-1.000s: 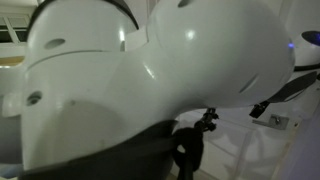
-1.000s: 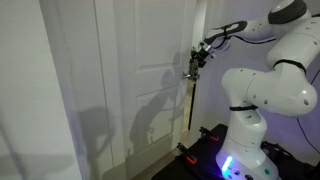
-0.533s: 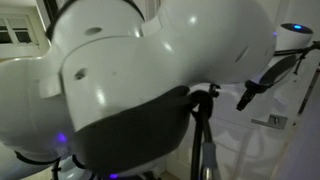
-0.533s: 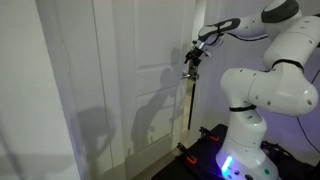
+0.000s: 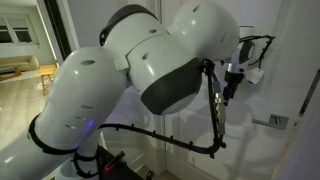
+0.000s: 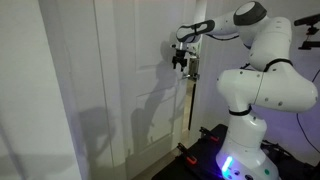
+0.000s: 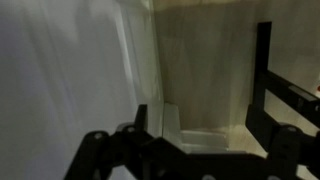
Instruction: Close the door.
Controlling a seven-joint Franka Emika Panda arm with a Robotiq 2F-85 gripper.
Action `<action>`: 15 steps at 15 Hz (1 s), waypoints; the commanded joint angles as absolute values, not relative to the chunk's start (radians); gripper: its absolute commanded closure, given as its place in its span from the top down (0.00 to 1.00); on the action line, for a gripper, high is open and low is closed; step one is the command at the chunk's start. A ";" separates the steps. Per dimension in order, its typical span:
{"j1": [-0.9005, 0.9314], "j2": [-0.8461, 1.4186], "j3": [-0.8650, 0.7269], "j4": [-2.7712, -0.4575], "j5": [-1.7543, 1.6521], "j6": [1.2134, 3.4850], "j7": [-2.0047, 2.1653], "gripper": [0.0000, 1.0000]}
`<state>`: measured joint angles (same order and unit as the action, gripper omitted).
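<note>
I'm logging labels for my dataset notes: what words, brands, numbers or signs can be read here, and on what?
None: no text can be read in any view.
The door is plain white, the robot arm shows no legible marking, and the wrist view is too dark and blurred for lettering.

Dark gripper (image 7: pixel 190 150), fingers apart, close before the white door (image 7: pixel 60 80)

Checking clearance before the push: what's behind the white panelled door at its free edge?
In an exterior view, only a narrow light gap shows past the tall white panelled door, below the black hand. What lies behind is covered by the door itself.
</note>
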<state>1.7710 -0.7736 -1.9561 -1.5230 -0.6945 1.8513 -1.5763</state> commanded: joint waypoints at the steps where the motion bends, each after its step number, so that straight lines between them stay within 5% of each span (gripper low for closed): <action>1: 1.841 -0.809 -1.998 -1.405 -0.846 1.695 -1.579 1.00; 6: 1.819 -0.890 -1.956 -1.315 -0.963 1.554 -1.606 1.00; 15: 1.634 -1.117 -1.800 -1.327 -0.943 1.800 -1.709 1.00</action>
